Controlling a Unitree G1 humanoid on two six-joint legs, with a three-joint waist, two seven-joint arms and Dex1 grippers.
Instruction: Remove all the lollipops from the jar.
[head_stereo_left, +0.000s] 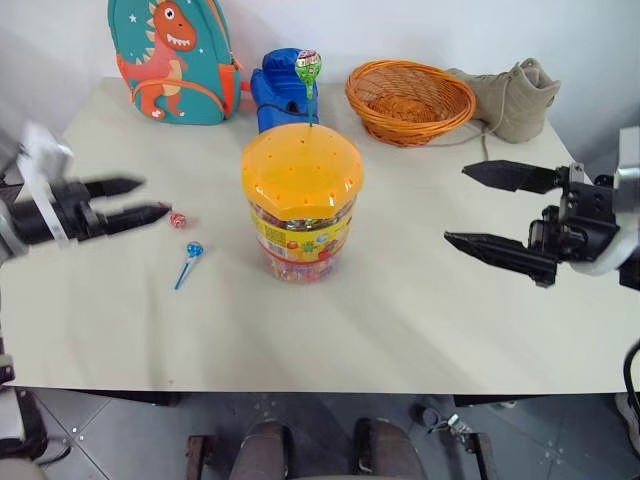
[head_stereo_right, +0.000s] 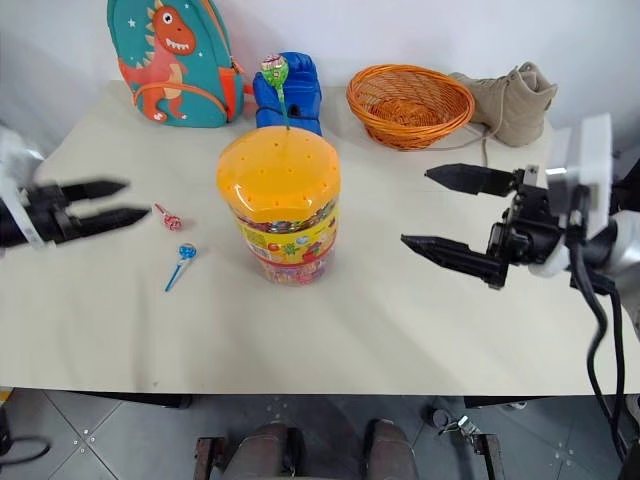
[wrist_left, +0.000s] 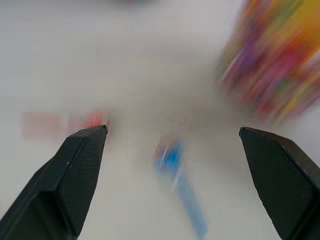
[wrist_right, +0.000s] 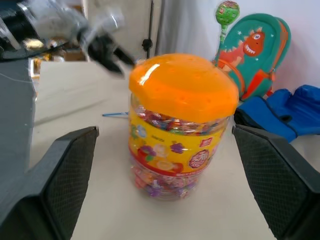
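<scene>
White wall behind, and a pale table (head_stereo_left: 420, 330) in front of it carrying everything. Going from the left: the left end effector (head_stereo_left: 140, 198) hangs above the table's left side, pointing toward the middle, its fingers spread apart with nothing between them. Just past its tips the red-pink lollipop (head_stereo_left: 178, 219) lies on the table, and a little nearer the front edge lies the blue lollipop (head_stereo_left: 193, 250), stick angled toward the front left. Both are already out.

Next comes the jar (head_stereo_left: 301, 200), upright mid-table, with its orange domed lid in place. One lollipop is left in it: the green lollipop (head_stereo_left: 308, 67) stands on its stick out of the back of the lid, long axis close to vertical, head well above the dome.

On the far side of the jar, the right end effector (head_stereo_left: 503, 208) is level, pointing left at the jar, fingers wide apart and empty.

That stick is what the next move turns on, I'd say. It sits up and back from both end effectors; neither is clearly the nearer, though the right one faces the jar squarely. Either would have to rise over the lid and pull straight up along the stick
</scene>
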